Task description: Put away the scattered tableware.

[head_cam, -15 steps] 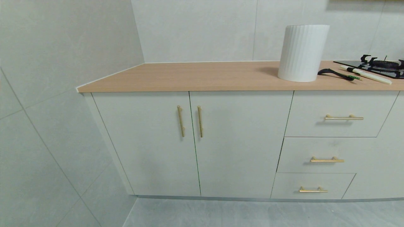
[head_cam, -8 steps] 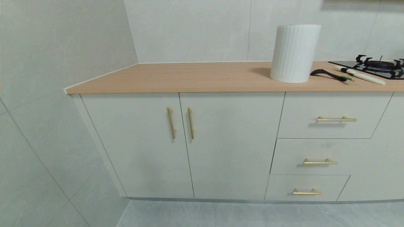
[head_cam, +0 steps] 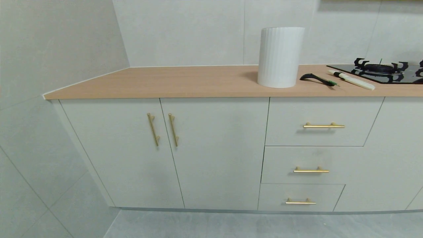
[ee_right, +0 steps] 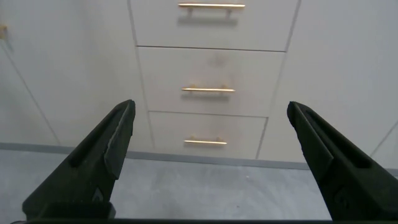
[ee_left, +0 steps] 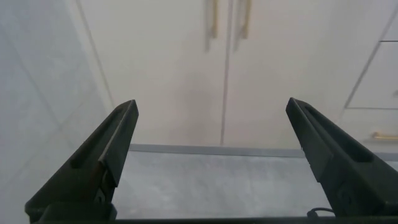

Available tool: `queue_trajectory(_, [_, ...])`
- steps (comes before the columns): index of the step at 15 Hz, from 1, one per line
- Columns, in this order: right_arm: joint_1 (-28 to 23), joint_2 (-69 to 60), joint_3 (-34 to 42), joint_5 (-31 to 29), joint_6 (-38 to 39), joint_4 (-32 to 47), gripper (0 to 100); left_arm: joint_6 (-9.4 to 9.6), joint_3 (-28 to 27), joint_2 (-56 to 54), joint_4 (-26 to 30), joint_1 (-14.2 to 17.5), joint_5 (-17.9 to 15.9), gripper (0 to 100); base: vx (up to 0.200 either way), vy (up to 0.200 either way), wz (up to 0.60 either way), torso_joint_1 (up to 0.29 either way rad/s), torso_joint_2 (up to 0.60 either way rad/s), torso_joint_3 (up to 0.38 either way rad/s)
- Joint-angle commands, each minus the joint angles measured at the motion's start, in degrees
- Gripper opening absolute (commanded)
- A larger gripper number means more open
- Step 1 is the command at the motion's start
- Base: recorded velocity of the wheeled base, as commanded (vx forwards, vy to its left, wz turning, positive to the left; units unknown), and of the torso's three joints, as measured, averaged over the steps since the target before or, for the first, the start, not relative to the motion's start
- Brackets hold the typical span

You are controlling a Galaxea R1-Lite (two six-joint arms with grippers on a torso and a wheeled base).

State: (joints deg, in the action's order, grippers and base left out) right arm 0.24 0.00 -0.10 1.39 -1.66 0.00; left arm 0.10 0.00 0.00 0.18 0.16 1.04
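Soft, even light leaves a faint shadow beside the canister [head_cam: 281, 58].

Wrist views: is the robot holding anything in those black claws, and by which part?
Nothing is held. The left gripper and right gripper both have jaws spread wide, with only cabinet fronts and floor between them.

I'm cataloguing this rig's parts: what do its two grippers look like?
The left gripper and right gripper look alike: each has two matte black, flat-sided fingers tapering to blunt tips, with no markings to be seen.
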Motion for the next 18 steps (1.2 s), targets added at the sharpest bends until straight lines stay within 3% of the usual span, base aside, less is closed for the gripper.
queue_trajectory(1, [0.02, 0.09, 0.01, 0.02, -0.01, 0.0, 100, -0.01, 0.0, 0.0, -0.01, 0.02, 0.02, 100, 0.0, -0.2, 0.0, 0.002, 0.0, -0.002])
queue_trajectory(10, [0.02, 0.09, 0.01, 0.02, 0.16, 0.0, 100, -0.1, 0.0, 0.0, -0.01, 0.02, 0.11, 100, 0.0, -0.022, 0.0, 0.0, 0.0, 0.001])
queue_trajectory(13, [0.02, 0.09, 0.01, 0.02, 0.08, 0.0, 100, -0.1, 0.0, 0.0, -0.01, 0.02, 0.11, 100, 0.2, 0.0, 0.0, -0.001, 0.01, 0.007])
queue_trajectory(18, [0.02, 0.0, 0.01, 0.1, 0.08, 0.0, 100, -0.19, 0.0, 0.0, -0.01, 0.02, 0.11, 100, 0.0, 0.0, 0.0, 0.0, 0.0, 0.0])
